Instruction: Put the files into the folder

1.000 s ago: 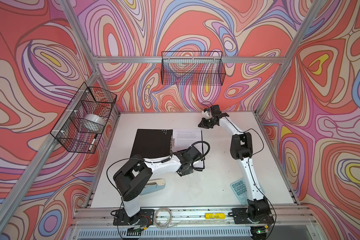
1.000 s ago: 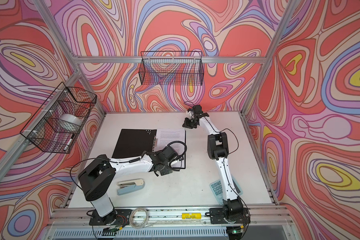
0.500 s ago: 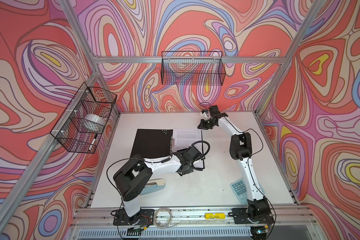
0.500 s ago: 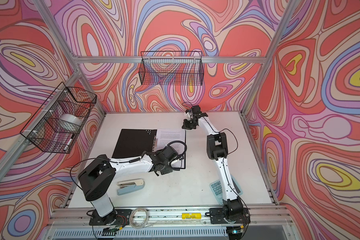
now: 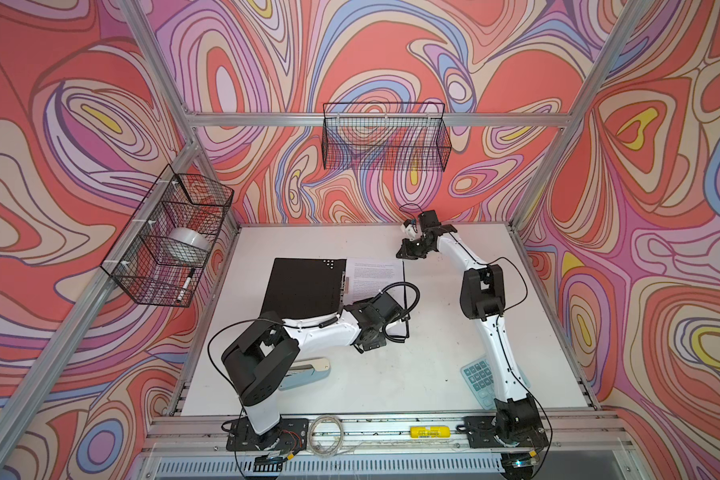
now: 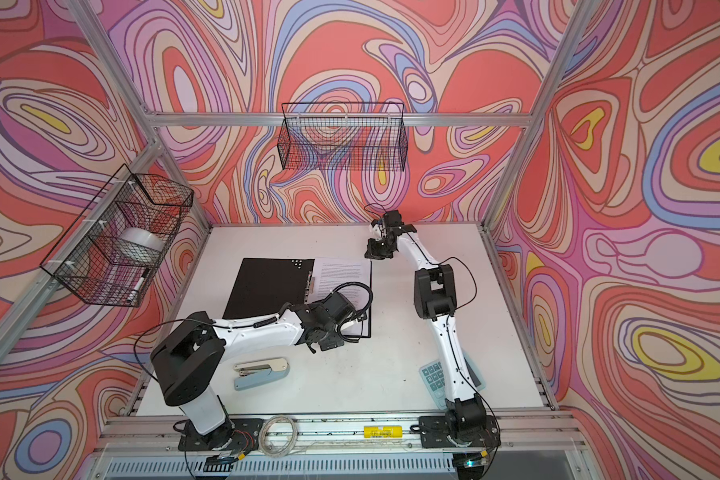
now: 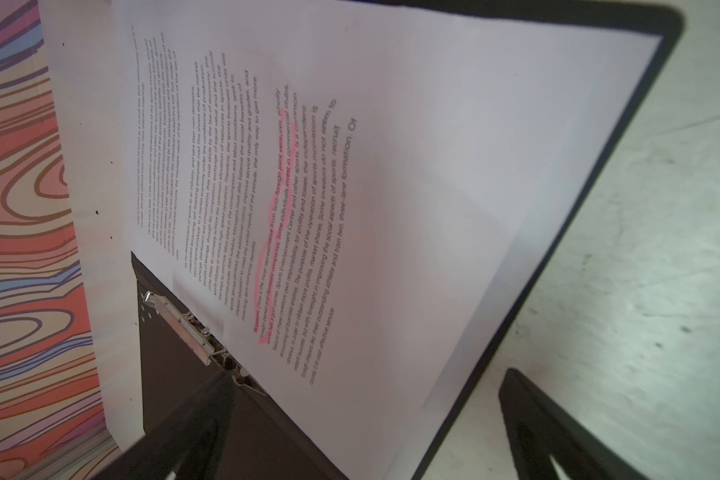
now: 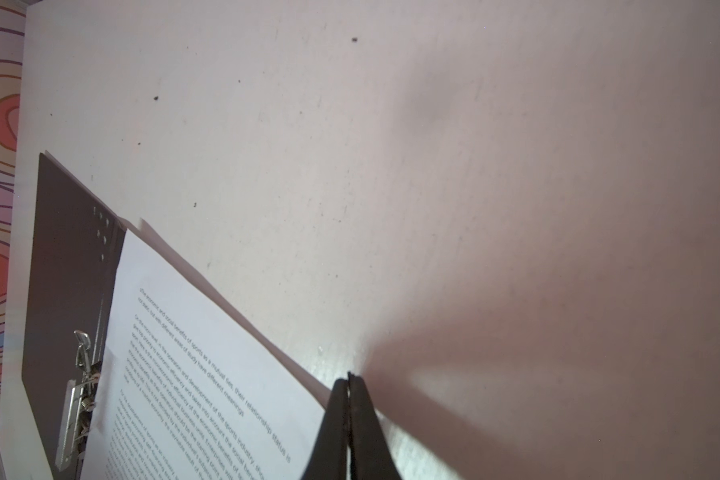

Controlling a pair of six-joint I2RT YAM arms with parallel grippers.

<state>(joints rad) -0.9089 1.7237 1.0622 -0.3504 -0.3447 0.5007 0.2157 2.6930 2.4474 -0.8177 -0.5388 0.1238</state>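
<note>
The folder [image 5: 304, 286] [image 6: 267, 286] lies open on the table, black inside up, its metal clip [image 7: 184, 324] at the spine. The files [image 5: 375, 274] [image 6: 341, 274], white sheets with small print and pink-highlighted lines [image 7: 279, 232], lie on its right half. My left gripper [image 7: 362, 457] [image 5: 375, 332] hangs wide open over the near end of the folder, one finger above the spine, one above the table. My right gripper [image 8: 348, 380] [image 5: 406, 253] is shut at the files' far right corner [image 8: 316, 390], which runs in between the fingers.
A pale blue stapler [image 5: 308, 368] lies near the left arm's base. A blue calculator [image 5: 479, 378] lies under the right arm. Wire baskets hang on the left wall [image 5: 171, 237] and the back wall [image 5: 385, 137]. A yellow level [image 5: 429, 432] sits on the front rail.
My right gripper has come down slightly toward the files' far right corner and closed its fingers there. The left gripper has hardly moved.
</note>
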